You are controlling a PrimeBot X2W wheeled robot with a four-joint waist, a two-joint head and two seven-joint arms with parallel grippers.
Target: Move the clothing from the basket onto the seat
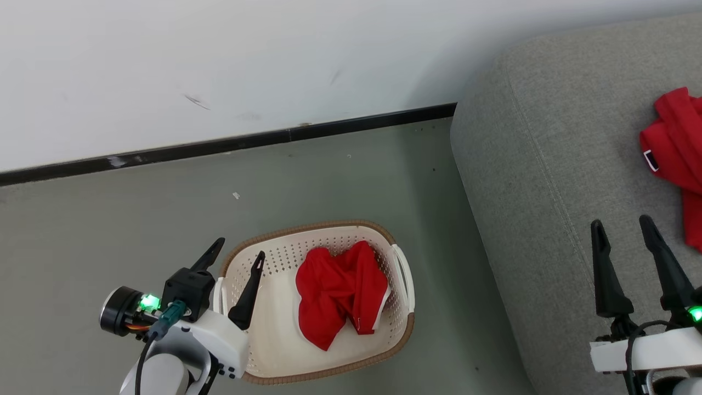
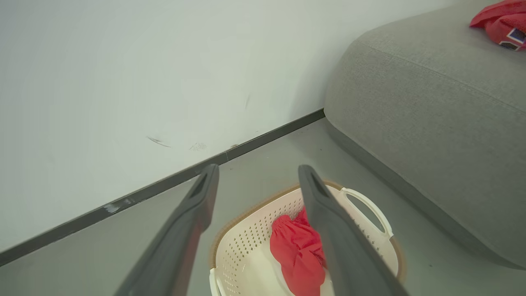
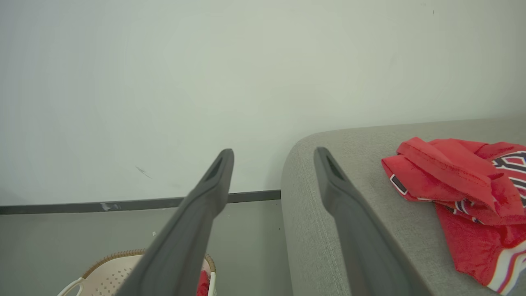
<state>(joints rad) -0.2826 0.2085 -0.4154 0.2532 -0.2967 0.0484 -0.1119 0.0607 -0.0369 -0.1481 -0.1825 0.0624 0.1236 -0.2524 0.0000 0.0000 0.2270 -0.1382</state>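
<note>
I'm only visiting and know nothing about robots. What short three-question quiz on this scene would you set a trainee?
1. True or false: the basket is empty.
2. The red garment outside the basket lies: A) on the floor, B) on the grey seat, C) in a gripper.
3. Fill in: the left gripper and right gripper both have their fingers ____.
Key: 1 false, a crumpled red garment lies in it; 2 B; 3 open, holding nothing.

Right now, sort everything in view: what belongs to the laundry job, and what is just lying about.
Job: basket, red garment inside it, seat, second red garment on it, left end effector, right end effector, both open.
Lying about: white scrap on the floor, wall scuff, black skirting.
</note>
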